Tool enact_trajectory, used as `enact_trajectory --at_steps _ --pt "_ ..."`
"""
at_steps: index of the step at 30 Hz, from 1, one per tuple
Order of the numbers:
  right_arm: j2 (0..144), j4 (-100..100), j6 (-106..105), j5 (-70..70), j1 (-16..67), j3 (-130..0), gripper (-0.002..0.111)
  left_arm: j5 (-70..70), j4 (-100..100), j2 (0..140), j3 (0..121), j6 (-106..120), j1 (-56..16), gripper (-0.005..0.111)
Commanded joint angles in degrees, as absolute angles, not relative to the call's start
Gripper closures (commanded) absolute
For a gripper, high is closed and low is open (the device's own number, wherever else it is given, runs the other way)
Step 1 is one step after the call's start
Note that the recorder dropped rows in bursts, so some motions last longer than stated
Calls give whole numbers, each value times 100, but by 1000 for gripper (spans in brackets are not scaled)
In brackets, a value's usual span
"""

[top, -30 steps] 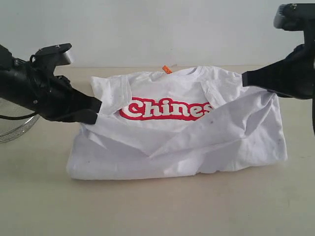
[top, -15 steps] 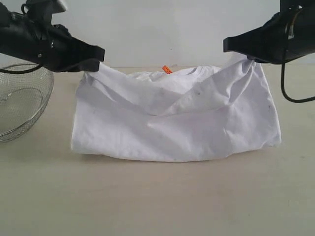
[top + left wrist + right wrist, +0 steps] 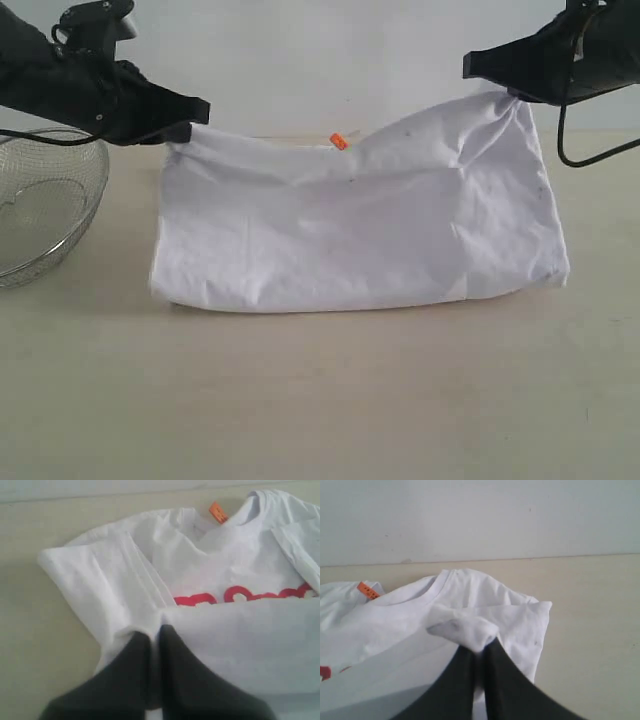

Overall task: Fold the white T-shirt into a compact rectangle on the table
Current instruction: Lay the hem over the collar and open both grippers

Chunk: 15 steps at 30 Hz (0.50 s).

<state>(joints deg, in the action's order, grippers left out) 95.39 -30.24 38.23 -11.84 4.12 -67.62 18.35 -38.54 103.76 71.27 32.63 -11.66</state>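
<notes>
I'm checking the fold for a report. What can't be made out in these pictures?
Red lettering: exterior view, hidden behind the raised shirt layer; left wrist view, only letter tops show.
Wire bowl: exterior view, cut by the left edge.
Neck tag: every view, print too small to read.

You have soft, even, fairly bright light in all three views, with no glare. The white cotton T-shirt (image 3: 350, 240) throws only a thin, faint shadow on the pale beige matte table (image 3: 320, 400) along its near edge. Your exterior view looks slightly soft and grainy. Close to each wrist lens, the black left gripper (image 3: 155, 630) and the right gripper (image 3: 480, 647) blur.
</notes>
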Motion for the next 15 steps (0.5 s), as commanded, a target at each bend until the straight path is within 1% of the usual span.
enact_trajectory --at_steps 1,10,15 --pt "9834 -3068 3853 -796 167 -7032 109 1604 -3835 10570 7490 3294 -1060 102" --pt "10696 -3092 3805 -538 167 -7787 109 1586 -3848 11436 8628 3306 -1060 102" --pt "10961 -3105 3793 -537 167 -7954 109 1650 -3877 11783 8921 3297 -1060 102"
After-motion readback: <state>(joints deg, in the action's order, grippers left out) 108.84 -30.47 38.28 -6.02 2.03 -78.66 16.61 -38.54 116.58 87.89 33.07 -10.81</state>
